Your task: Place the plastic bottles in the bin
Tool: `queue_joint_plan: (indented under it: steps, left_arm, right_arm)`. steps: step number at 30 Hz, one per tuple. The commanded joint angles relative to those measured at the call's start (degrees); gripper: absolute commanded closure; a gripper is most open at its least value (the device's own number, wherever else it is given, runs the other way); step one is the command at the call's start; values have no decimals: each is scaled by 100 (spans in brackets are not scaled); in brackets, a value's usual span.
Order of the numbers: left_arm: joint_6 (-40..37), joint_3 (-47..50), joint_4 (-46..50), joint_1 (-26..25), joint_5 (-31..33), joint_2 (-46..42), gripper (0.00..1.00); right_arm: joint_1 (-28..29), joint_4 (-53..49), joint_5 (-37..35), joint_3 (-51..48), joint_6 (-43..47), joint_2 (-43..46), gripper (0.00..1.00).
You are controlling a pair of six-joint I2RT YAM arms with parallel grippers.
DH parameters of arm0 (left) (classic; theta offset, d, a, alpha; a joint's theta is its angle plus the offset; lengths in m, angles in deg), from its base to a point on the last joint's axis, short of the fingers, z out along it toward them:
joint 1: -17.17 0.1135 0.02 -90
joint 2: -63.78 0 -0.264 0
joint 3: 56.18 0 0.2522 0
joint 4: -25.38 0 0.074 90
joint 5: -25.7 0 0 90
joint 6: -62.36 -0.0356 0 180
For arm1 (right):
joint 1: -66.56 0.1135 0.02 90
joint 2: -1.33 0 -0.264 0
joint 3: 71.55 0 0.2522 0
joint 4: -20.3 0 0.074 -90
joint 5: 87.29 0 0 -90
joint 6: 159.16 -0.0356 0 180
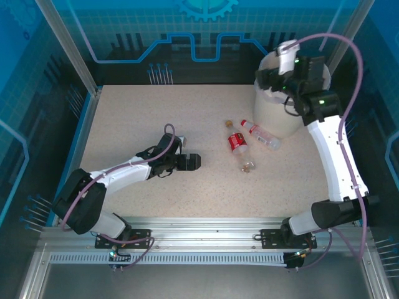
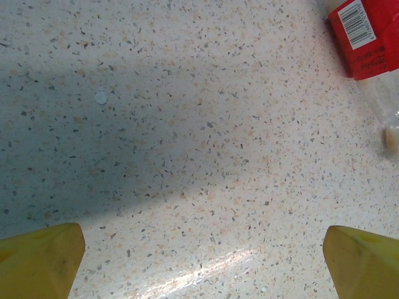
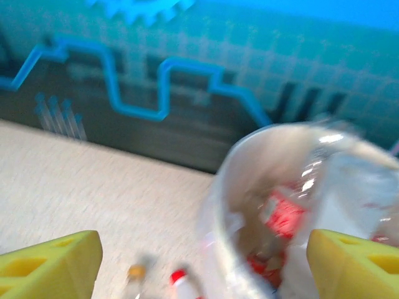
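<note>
Two plastic bottles lie on the speckled table left of the bin (image 1: 274, 112): one with a red label (image 1: 237, 142) and tan cap, and a clear one with a red cap (image 1: 260, 134). The cream-white bin (image 3: 249, 187) holds several red-labelled bottles (image 3: 283, 215), blurred in the right wrist view. My right gripper (image 1: 269, 78) hovers above the bin's rim, open and empty, its yellow fingertips (image 3: 53, 261) far apart. My left gripper (image 1: 192, 162) rests low over the table, open, with nothing between its fingertips (image 2: 37, 258). The red-labelled bottle (image 2: 368, 37) lies ahead of it to the right.
Blue panelled walls and aluminium posts (image 1: 68, 50) enclose the table (image 1: 143, 118) on three sides. A metal rail (image 1: 206, 227) runs along the near edge by the arm bases.
</note>
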Motion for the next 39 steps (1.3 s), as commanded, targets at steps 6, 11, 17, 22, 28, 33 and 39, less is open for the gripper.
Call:
queue_joint_plan:
  steps: [6,11,17,22,28,33,39]
  left_arm:
    - [114,294,60,79,355,-360,1]
    - [102,316,96,109,330,-432,1]
    - [110,338,128,112,325,-473,1]
    - [136,325,111,112,320,-452,1]
    - [164,305,90,115,304,-425,1]
    - [126,285,126,108,304,-447,1]
    - [92,259,168,118,321,-477,1]
  right_arm:
    - [1141,-584,-68,-1602,-245,-82,28]
    - [1275,-504,-361,-2157,-333,-783,31]
    - [1182,-231,-225,-2296,-283,-1569,26]
    - [1196,-479,-114,-1866,-214,-2326,9]
    - [1160,-638,-143,-1526,-160,-2934,11]
    - [1126,-654,-89,-1331,-153,-3279,15]
    - [1090,-686,68,-1094,-144,-3540,24]
